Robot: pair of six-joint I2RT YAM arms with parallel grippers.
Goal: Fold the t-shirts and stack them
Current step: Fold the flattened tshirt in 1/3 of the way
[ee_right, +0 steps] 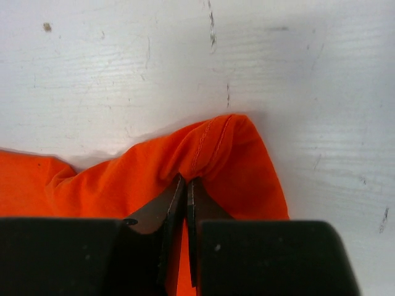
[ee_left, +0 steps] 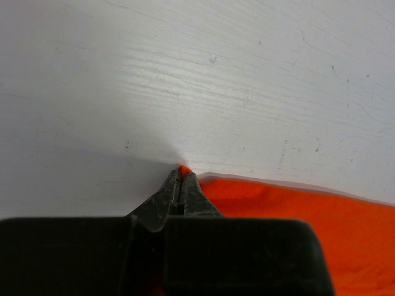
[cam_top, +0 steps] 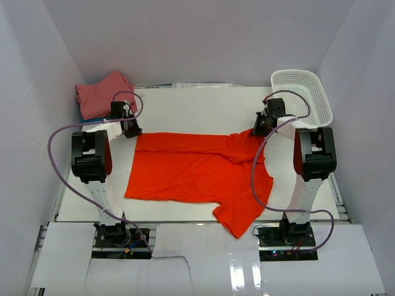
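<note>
While the large bright orange-red cloth t-shirt [cam_top: 191, 169] is lying flat, the left gripper [ee_left: 180, 177] is pinching shut on its corner and the right gripper [ee_right: 186, 184] on a stitched hem, cloth spreading behind both; they should soon be opening, letting that edge go.

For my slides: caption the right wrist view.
Right gripper shut on a stitched edge of the orange-red t-shirt on the white table.

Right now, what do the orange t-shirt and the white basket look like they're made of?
Orange-red t-shirt: soft matte cloth, probably a cotton knit; it wrinkles and shows a stitched hem. White mesh basket: probably moulded plastic, smooth; rigid rim and regular holes.
</note>
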